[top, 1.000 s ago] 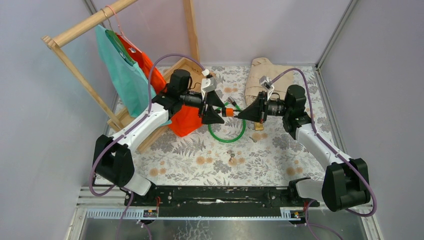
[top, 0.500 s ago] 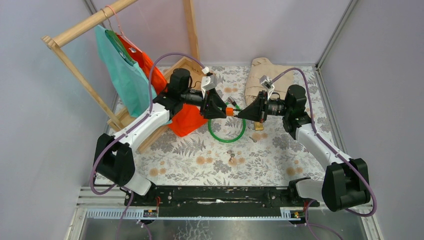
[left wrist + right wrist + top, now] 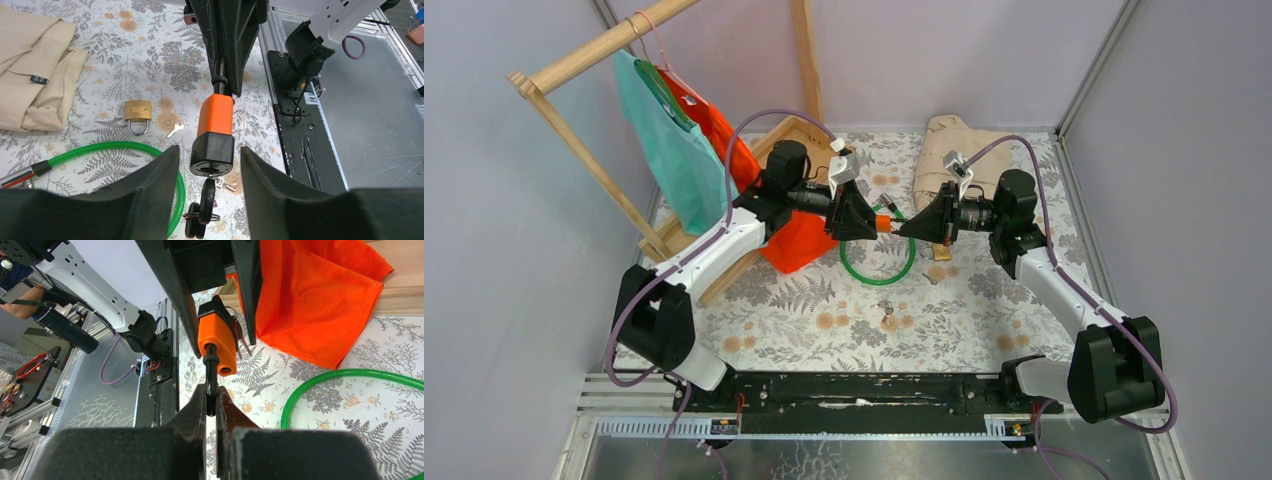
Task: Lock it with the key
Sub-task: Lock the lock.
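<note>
An orange lock body [image 3: 216, 116] with a black cap [image 3: 212, 155] hangs in the air between my grippers. It also shows in the top view [image 3: 882, 224]. A black-headed key [image 3: 207, 199] sits in the cap's keyhole, with a second key on its ring. My left gripper [image 3: 210, 165] is open, one finger on each side of the cap, not touching it. My right gripper [image 3: 212, 407] is shut on the lock's black pin [image 3: 211, 375], which enters the orange body [image 3: 217, 342]. The green cable [image 3: 879, 270] loops on the table below.
A brass padlock [image 3: 137, 111] and a small loose key [image 3: 174, 131] lie on the floral table. A beige cloth [image 3: 944, 150] lies at the back. An orange cloth [image 3: 799, 235] and a wooden rack with a teal shirt [image 3: 669, 140] are on the left.
My left gripper has partly closed and shifted slightly toward the lock. The right arm and the lock have stayed put.
</note>
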